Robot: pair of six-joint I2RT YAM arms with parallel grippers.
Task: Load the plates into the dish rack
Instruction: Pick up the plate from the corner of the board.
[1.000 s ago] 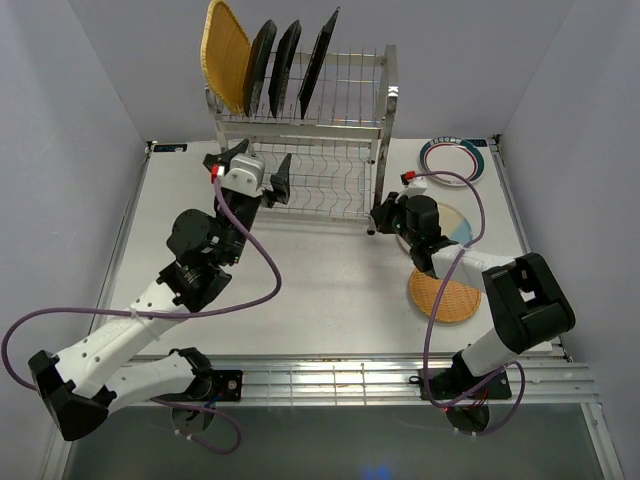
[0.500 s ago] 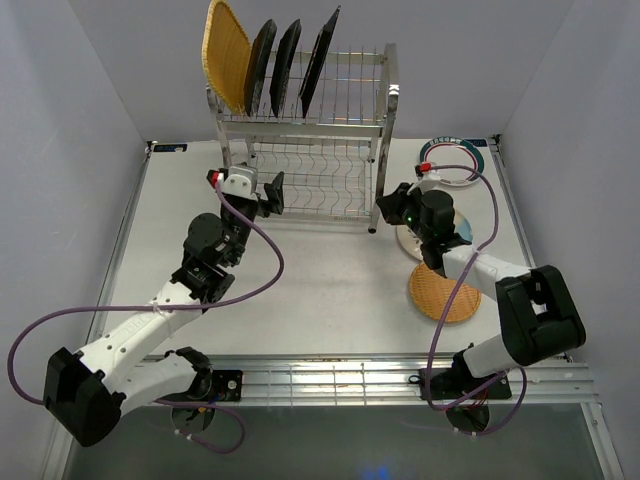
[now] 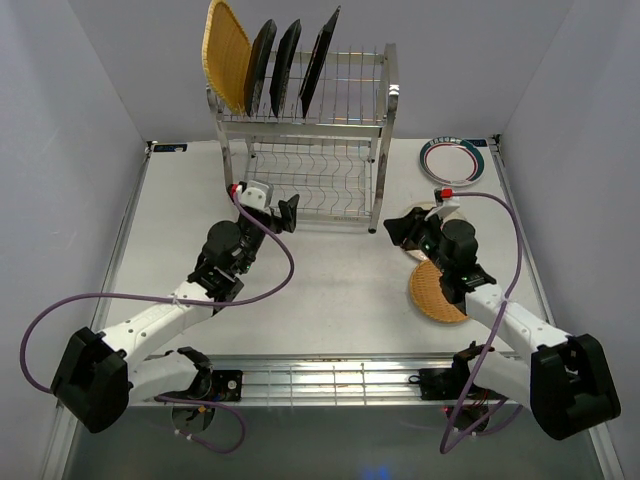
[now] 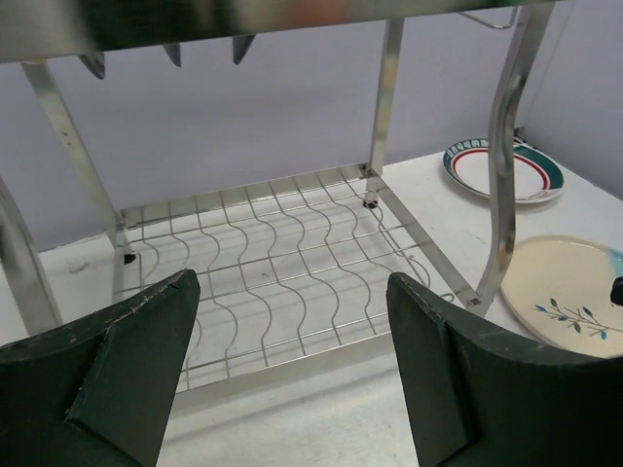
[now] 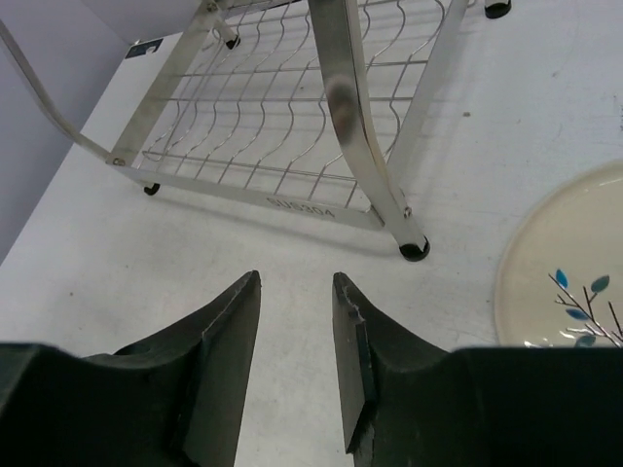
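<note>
One white table (image 3: pixel 330 290) carries it all, and the rack (image 3: pixel 385 110) stands tall at its far side. Four plates are up on the top tier, on edge in their slots at the left end: a woven plate (image 3: pixel 225 55) outermost, then three dark plates (image 3: pixel 287 60) in a row beside it. The lower shelf is bare wire.

Three more plates lie flat on the right of the table: a teal-rimmed plate (image 3: pixel 452 160) far back by the wall, a cream plate (image 5: pixel 565 233) with blue sprigs near the rack's front right foot, and a second woven plate (image 3: pixel 432 295) closest to the arms, partly under the right arm.

Left gripper (image 4: pixel 292 321) faces the lower shelf, jaws spread wide, nothing in them. Right gripper (image 5: pixel 297 292) is held well above the table by the cream plate, jaws a narrow gap apart, gripping nothing.
</note>
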